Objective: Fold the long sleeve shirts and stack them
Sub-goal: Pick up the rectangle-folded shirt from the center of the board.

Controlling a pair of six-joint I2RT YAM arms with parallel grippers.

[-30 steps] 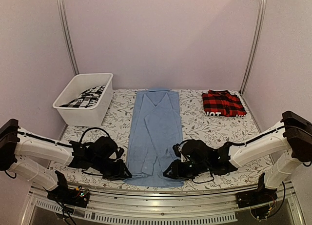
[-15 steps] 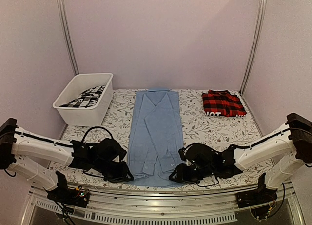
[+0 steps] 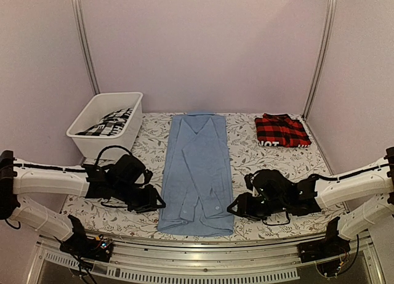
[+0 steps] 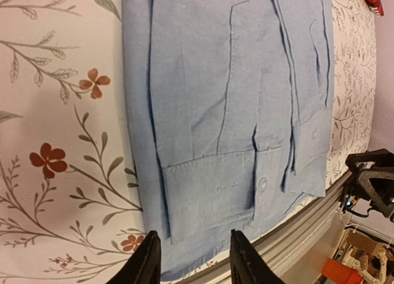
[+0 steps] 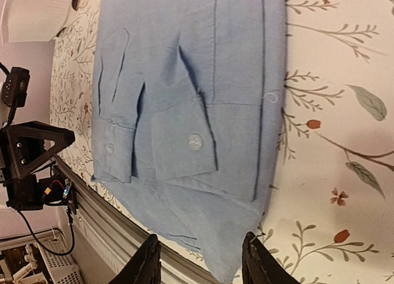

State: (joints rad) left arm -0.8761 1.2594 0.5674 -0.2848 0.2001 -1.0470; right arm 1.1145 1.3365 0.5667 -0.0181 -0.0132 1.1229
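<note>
Near edge: we note the left gripper (image 3: 157, 204) low, just beside the left hem corner of the light blue shirt (image 3: 197, 173), fingers apart and empty. The right gripper (image 3: 234, 209) sits at the right hem corner, jaws likewise apart, gripping nothing. The shirt lies flat down the middle of the floral table (image 3: 258, 164), sleeves folded in, collar far. Far right: plaid shirt (image 3: 281, 130), folded. Far left: white bin (image 3: 108, 147) holding patterned cloth.

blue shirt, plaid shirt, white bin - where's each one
blue shirt (image 3: 197, 167), top external view, middle of its folded body
plaid shirt (image 3: 282, 130), top external view, centre of the folded cloth
white bin (image 3: 101, 147), top external view, its near outer wall
</note>
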